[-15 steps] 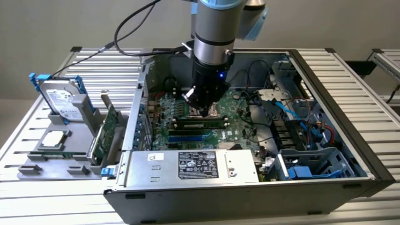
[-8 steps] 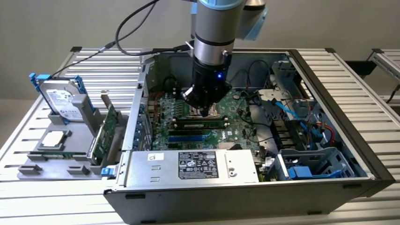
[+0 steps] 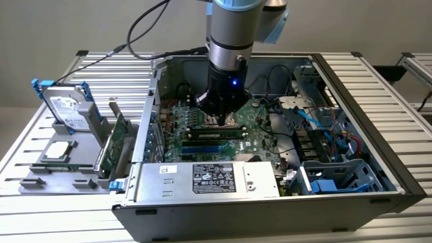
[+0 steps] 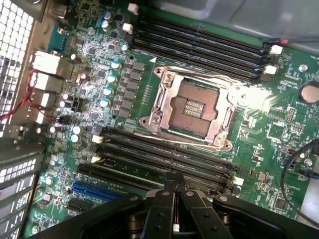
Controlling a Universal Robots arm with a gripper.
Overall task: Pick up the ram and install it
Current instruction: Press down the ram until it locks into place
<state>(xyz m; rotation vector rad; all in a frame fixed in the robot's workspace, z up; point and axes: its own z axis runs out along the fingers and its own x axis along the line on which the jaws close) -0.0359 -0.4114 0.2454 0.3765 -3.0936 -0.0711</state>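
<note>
exterior view: the tool [image 3: 221, 119] is hanging low inside the open computer case [image 3: 351, 91], clenched with nothing in it, just above the ram [image 3: 216, 135] sitting in a slot on the green board | wrist view: the tool [image 4: 174, 180] is pressing its fingertips together over the long black slots [image 4: 164, 157] beside the empty chip socket [image 4: 192, 109]

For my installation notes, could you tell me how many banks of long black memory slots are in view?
2: one bank beside the CPU socket, another bank opposite, partly covered by the gripper.
</note>
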